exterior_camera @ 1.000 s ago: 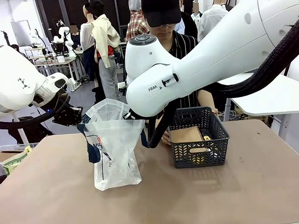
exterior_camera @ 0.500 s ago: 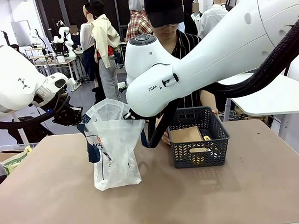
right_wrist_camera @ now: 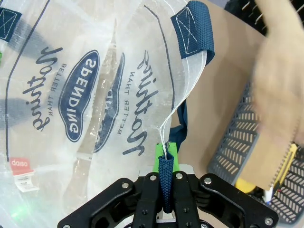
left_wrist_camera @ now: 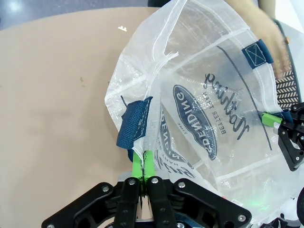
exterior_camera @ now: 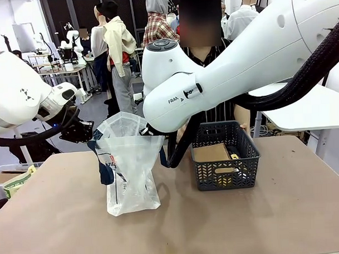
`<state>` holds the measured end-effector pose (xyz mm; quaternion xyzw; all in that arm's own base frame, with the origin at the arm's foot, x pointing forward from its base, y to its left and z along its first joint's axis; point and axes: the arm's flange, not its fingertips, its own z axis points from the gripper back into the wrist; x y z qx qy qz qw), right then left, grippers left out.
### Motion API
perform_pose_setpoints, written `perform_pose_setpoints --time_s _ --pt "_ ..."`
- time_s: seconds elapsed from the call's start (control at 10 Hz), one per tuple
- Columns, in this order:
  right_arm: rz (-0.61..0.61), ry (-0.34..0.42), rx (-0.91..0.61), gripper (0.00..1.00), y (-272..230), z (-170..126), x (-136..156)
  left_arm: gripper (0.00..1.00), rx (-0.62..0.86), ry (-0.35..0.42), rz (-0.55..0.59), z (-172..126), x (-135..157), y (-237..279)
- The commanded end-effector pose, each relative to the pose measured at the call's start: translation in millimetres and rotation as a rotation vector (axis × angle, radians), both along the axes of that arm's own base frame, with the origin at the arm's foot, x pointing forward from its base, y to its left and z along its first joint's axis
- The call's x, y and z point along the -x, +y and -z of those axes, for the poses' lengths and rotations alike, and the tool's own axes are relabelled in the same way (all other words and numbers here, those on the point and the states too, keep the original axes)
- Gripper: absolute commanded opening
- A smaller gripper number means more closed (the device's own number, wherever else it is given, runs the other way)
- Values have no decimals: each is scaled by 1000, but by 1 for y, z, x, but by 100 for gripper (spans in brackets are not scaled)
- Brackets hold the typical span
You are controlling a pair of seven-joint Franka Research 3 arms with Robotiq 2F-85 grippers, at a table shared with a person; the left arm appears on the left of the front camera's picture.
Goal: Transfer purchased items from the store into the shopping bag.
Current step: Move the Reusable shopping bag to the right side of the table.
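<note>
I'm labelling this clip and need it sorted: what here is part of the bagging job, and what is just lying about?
Part of the job:
- bag, mouth open
- basket
- brown packet and yellow item inside the basket

Lying about:
- green-and-white pack at the far left
- white side table

Brown table (exterior_camera: 284,223), white table (exterior_camera: 316,108) beyond
</note>
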<state>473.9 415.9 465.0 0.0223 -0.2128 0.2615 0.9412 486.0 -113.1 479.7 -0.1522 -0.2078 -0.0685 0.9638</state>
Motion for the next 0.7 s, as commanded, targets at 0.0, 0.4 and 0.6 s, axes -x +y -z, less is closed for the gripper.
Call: perform_pose_setpoints --time_s 0.0,0.4,0.6 --pt "6 4 1 0 -1 2 0 0 0 -6 -2 -2 1 1" --pt "6 4 1 0 -1 2 0 0 0 -6 -2 -2 1 1" --pt "6 4 1 0 -1 2 0 0 0 -6 -2 -2 1 1"
